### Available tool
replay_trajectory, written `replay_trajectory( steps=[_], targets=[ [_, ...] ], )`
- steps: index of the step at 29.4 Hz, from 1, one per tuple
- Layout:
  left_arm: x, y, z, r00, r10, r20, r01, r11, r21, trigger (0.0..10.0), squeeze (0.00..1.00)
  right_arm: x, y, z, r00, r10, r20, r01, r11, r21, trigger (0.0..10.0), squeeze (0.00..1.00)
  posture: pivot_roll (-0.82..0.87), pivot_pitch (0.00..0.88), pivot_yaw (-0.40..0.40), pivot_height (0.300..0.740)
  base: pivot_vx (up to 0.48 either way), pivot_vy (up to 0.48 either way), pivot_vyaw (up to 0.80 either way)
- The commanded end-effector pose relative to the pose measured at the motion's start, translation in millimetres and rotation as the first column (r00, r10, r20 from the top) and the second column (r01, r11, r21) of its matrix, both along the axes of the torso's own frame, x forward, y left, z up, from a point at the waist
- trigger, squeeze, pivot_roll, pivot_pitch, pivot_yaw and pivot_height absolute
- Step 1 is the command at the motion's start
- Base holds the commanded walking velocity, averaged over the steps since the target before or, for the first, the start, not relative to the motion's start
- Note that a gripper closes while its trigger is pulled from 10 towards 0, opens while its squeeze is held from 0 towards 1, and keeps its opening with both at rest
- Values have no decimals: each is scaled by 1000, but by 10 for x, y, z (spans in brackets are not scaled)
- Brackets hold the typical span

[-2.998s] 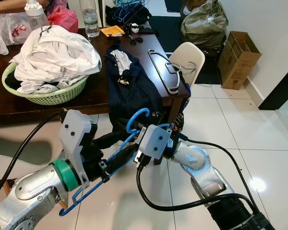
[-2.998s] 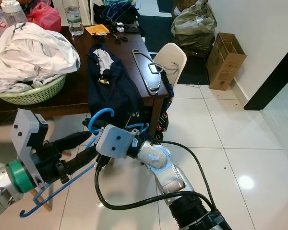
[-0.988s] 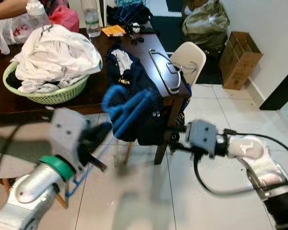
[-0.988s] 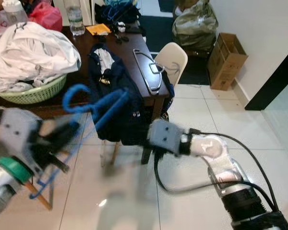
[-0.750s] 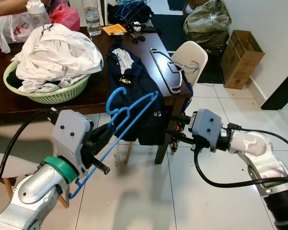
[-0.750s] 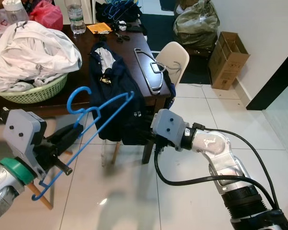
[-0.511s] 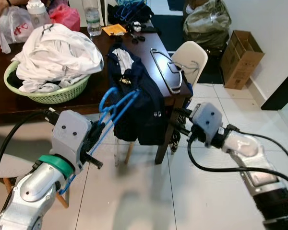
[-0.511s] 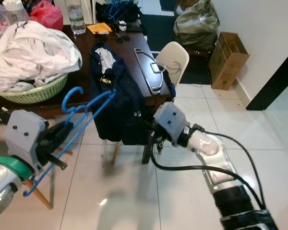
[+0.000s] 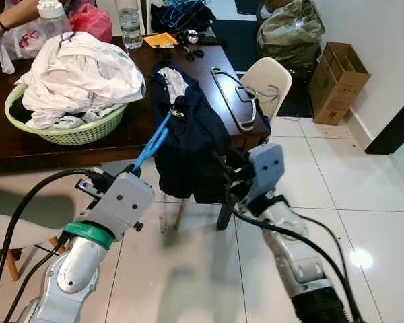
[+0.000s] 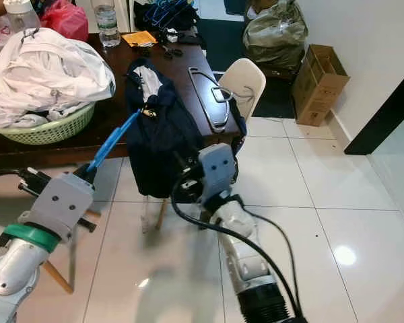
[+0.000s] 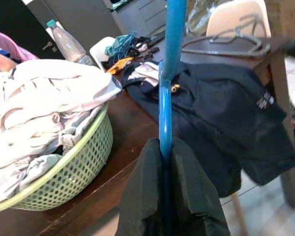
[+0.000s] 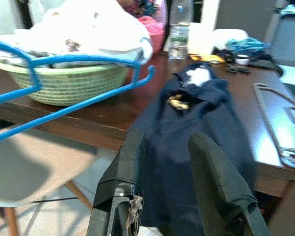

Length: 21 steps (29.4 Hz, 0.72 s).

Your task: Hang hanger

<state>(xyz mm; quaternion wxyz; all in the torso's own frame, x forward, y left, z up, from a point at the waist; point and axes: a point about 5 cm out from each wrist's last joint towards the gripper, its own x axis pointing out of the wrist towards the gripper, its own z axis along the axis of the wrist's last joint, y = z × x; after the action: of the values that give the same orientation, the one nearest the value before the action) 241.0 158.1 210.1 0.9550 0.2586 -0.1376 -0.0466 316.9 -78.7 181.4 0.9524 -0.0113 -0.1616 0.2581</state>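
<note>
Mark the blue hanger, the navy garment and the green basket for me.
blue hanger [image 11: 165,118], left wrist view, on its straight bar just above the closed fingers.
navy garment [image 9: 188,145], left eye view, on the part draped over the table edge.
green basket [image 9: 74,134], left eye view, on its front wall.

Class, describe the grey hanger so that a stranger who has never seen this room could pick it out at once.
Find the dark wooden table and go to its corner by the cream chair. The grey hanger lies flat there, beside the navy garment. Unlike the blue hanger in the left gripper, nothing holds it.
</note>
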Motion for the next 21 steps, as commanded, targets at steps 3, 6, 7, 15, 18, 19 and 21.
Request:
replay_trajectory(
  steps=[3, 6, 7, 15, 18, 19, 21],
  targets=[
    [-1, 35, 25, 1000, 15, 21, -15, 1000, -2, 10000, 0, -18, 41, -3, 1000, 17, 17, -17, 1000, 5, 10000, 0, 43, 88, 28, 740, 0, 0, 0],
    [-3, -17, 27, 997, 1, 72, -4, 999, 49, 10000, 0, -7, 58, 65, 999, 32, 36, -33, 999, 24, 10000, 0, 42, 85, 23, 740, 0, 0, 0],
    [-3, -17, 27, 997, 1, 72, -4, 999, 49, 10000, 0, -7, 58, 65, 999, 32, 36, -33, 999, 24, 10000, 0, 42, 85, 23, 740, 0, 0, 0],
    [15, -45, 144, 988, 12, 154, -18, 999, 40, 10000, 0, 7, 25, 153, 994, 101, 45, -102, 994, 30, 10000, 0, 38, 77, 20, 740, 0, 0, 0],
    [6, 35, 281, 940, 119, 319, -168, 977, 130, 10000, 0, 72, -8, 179, 999, 49, 17, -51, 992, 116, 10000, 0, 42, 77, 17, 740, 0, 0, 0],
    [1, 69, 379, 904, 173, 392, -240, 962, 130, 10000, 0, 74, 53, 165, 999, 53, 15, -54, 992, 116, 10000, 0, 50, 79, 13, 740, 0, 0, 0],
    [-5, 91, 444, 875, 208, 438, -286, 950, 122, 10000, 0, 73, 99, 156, 998, 56, 15, -58, 992, 113, 10000, 0, 50, 79, 13, 740, 0, 0, 0]
  ],
)
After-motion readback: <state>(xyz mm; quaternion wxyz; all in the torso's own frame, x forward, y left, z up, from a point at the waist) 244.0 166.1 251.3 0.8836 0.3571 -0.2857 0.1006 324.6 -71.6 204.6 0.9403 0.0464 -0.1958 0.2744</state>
